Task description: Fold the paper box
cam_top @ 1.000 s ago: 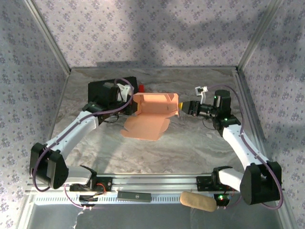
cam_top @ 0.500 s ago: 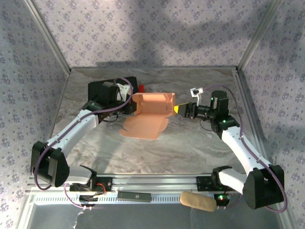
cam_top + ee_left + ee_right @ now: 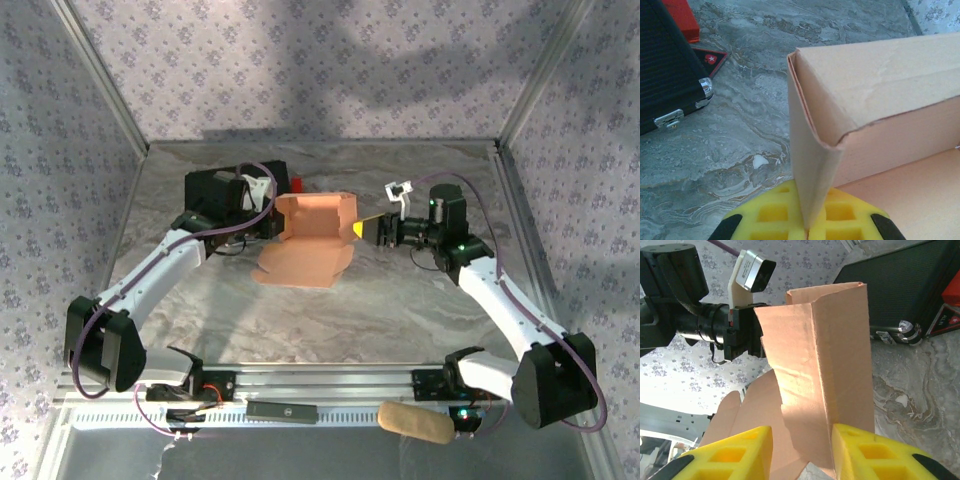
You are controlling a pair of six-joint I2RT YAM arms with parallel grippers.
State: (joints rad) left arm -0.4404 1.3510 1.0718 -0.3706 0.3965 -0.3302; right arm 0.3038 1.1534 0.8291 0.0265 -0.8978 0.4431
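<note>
Box (image 3: 318,225) half-formed, centre of desk (image 3: 400,310). Left gripper (image 3: 805,227) jaws pinch box's left wall. Right gripper (image 3: 802,450) jaws spread, straddling right end wall. Best: anchor left, close right squarely along crease.

We see the paper box (image 3: 880,100) as thin matt cardboard, smooth apart from faint pale scuffs near one crease. The table (image 3: 765,110) has a marbled grey surface with a mild sheen. The black case (image 3: 665,70) looks finely ribbed and matt, with a shiny metal corner cap (image 3: 706,88) and latch (image 3: 667,120). The fingers (image 3: 725,455) of the right gripper (image 3: 801,440) are matt yellow plastic, moulded with a grid of hollows.
</note>
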